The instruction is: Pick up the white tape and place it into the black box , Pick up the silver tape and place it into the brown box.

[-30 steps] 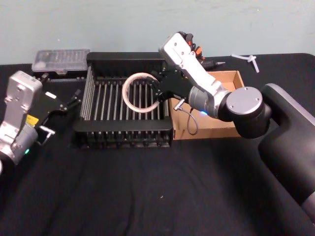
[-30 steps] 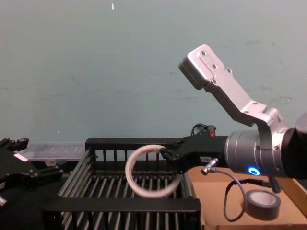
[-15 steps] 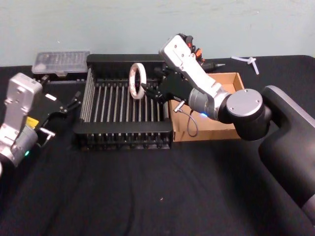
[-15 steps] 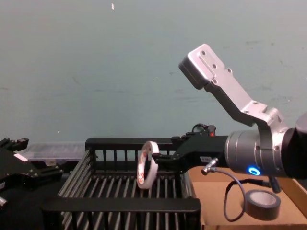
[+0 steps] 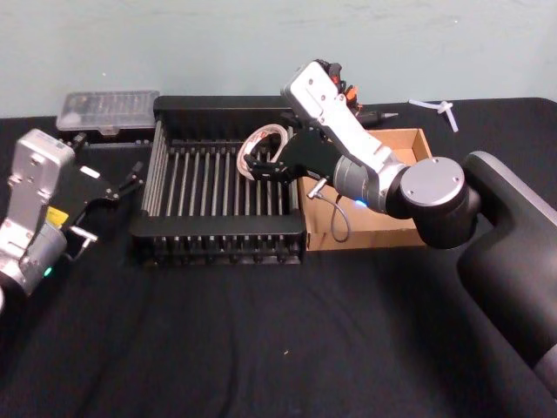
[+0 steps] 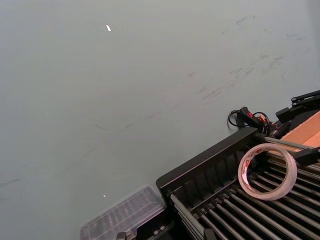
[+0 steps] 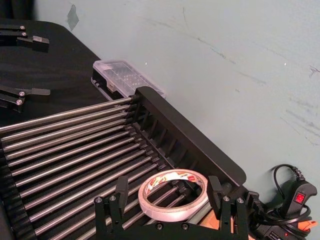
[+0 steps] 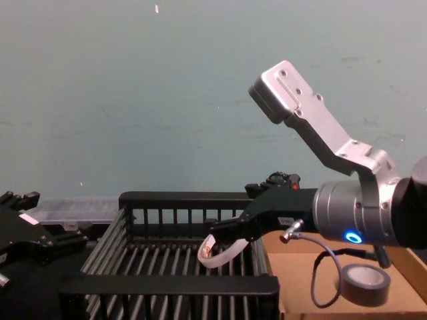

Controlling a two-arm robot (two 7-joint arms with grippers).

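Our right gripper (image 5: 261, 163) hangs over the black box (image 5: 218, 228), fingers spread wide and clear of the white tape (image 5: 264, 146).

Our right arm reaches from beside the brown box (image 5: 402, 139) across the black box's right wall, wrist angled down toward the bars. The white tape sits tilted inside the black box near its back right corner, between the parted fingers (image 7: 121, 187). The silver tape (image 8: 364, 283) lies in the brown box. Our left gripper (image 5: 132, 177) rests outside the black box's left wall, fingers parted and empty.
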